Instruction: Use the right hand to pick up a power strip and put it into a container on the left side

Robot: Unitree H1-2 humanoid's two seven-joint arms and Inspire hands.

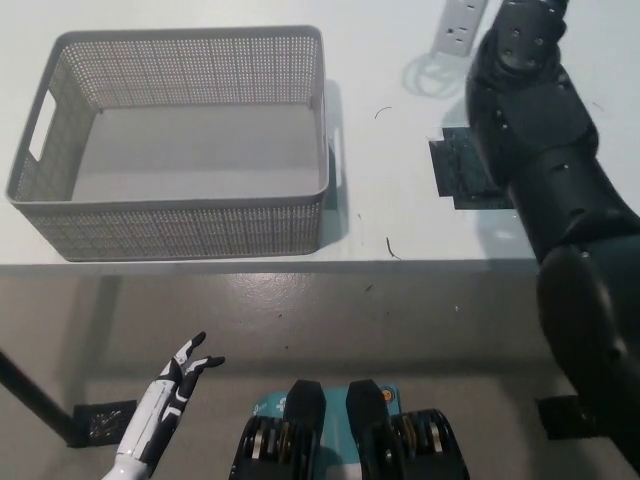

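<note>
We cannot see the fingers of the right hand: the black right arm (545, 170) rises from the lower right and runs out past the top edge, so we cannot tell whether that hand is closed on anything. The fingers (197, 352) of the white left hand (172, 385) are spread apart and hold nothing; that hand rests low at the lower left, below the near edge of the surface (380, 215), over the floor.

We count one power strip (459, 25), one container (175, 145), one dark patch and two arms. Only the lower end of the white power strip shows, at the far edge of the surface just left of the black arm, cut off by the top of the frame. Its long axis runs roughly from near to far, leaning slightly to the right as it goes away from us; its socket face is turned towards us. A faint shadow lies on the surface just below it. Whether it touches the surface or is lifted, we cannot tell.

The container is a grey perforated basket with a handle slot in its left wall, standing on the left half of the surface near the near edge, well apart from the power strip. Nothing lies inside it. The dark patch (458, 172) lies on the surface partly under the black arm.
</note>
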